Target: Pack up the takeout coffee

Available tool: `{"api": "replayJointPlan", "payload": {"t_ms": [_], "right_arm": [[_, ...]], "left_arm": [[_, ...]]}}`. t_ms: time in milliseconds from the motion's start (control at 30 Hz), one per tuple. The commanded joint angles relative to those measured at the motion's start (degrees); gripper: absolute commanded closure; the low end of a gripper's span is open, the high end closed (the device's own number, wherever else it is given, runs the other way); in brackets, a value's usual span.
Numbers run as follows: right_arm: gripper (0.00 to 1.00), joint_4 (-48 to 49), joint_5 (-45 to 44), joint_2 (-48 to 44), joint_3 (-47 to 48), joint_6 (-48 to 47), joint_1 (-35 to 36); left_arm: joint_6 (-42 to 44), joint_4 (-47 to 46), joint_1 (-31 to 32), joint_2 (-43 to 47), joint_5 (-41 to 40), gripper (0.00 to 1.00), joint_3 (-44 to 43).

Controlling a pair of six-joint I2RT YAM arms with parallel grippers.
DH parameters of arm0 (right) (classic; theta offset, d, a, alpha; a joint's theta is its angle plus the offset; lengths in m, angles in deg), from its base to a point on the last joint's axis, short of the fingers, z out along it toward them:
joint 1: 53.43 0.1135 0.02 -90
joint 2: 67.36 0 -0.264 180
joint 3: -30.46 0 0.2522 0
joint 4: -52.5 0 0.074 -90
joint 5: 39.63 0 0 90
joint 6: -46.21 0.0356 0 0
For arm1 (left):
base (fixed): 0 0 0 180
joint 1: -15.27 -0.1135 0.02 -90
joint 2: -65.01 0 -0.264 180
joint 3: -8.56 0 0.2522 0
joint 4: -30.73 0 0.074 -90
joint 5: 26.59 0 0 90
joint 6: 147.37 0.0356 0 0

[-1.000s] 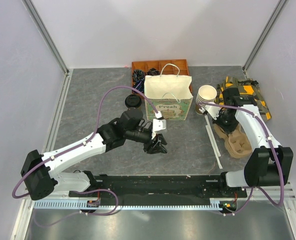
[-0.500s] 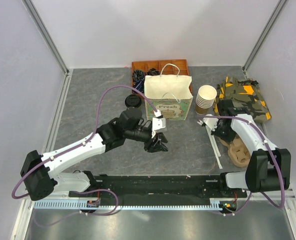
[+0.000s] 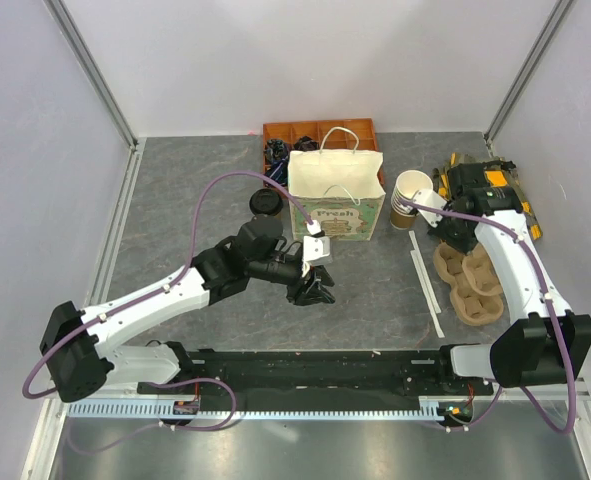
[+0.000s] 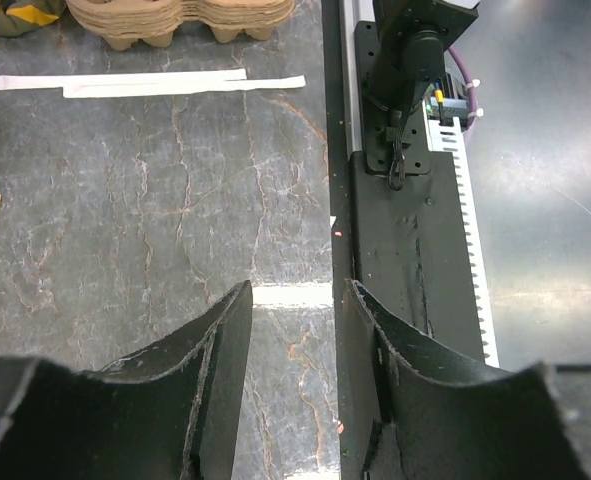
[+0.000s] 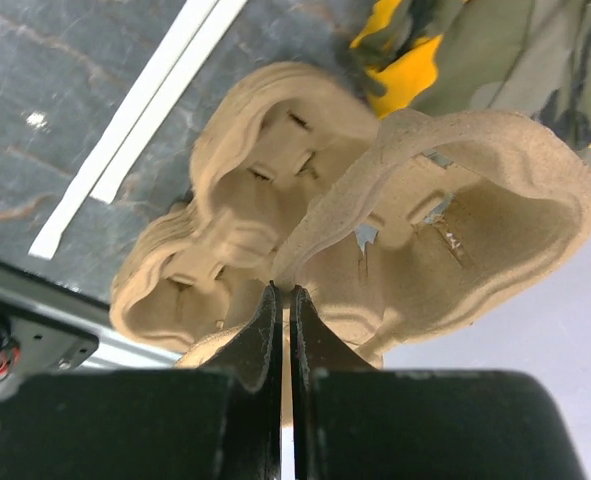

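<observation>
grey marbled tabletop (image 3: 175,200), plain white walls (image 3: 305,60), aluminium corner posts (image 3: 90,70)

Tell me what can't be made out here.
- Top view: walls of the paper bag hide its inside and the near compartments of the organizer tray.
- Top view: lid of the takeout coffee hides the cup below.
- Top view: the right arm hides the tips of the right hand.

**Top external:** fixed high behind the arm bases, facing down and forward. It is far off and covers the whole table (image 3: 195,200).

**Left wrist:** raised well above the tabletop. It looks past the left gripper (image 4: 293,295), along the mounting rail (image 4: 405,250), toward the tray stack (image 4: 175,20).

**Right wrist:** very near. It looks down past the right gripper (image 5: 282,292) onto a cup tray (image 5: 455,200).

**Shared by all three:** tray stack, white strips (image 4: 155,85).
</observation>
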Motion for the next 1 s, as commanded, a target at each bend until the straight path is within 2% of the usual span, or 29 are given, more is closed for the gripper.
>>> {"api": "replayJointPlan", "payload": {"t_ms": [0,100,267,467,567,633,667,767,867,967], "right_arm": [[1.00,-4.11,5.10,-0.47,3.60,0.96,0.09],[1.00,-9.82,11.50,0.15,7.91,0.08,0.18],[1.00,-14.49,17.60,-1.60,6.97,-1.59,2.81],[1.00,-14.76,23.13,-3.01,5.47,-0.63,10.72],[1.00,-14.49,25.41,-3.28,5.64,0.08,17.03],[1.00,-14.05,26.21,-3.63,5.38,0.60,20.29],[1.00,-13.79,25.95,-3.72,5.12,0.87,24.22],[1.00,-11.86,24.99,-3.63,4.94,3.15,31.00],[1.00,-8.00,23.85,-2.93,5.64,6.75,37.94],[1.00,-2.03,20.42,-1.79,7.04,11.58,45.76]], "left_arm": [[-1.71,-1.90,-0.76,2.34,-0.12,0.51,0.06],[-3.90,-1.98,-1.73,3.57,0.23,0.51,-0.29],[-8.04,-2.42,-3.84,7.17,0.41,0.51,-0.73],[-16.39,-1.90,-10.08,12.79,0.76,0.51,-1.08],[-19.29,1.77,-12.63,16.66,0.85,0.51,-1.34],[-20.09,4.60,-15.61,19.12,0.67,0.50,-1.87],[-20.87,7.13,-17.19,19.92,0.67,0.50,-1.87],[-24.20,11.01,-25.53,23.95,-0.46,0.50,-1.00],[-30.25,14.44,-37.29,27.13,1.62,0.49,1.63],[-34.31,19.89,-40.48,26.08,3.66,0.47,3.92]]}}
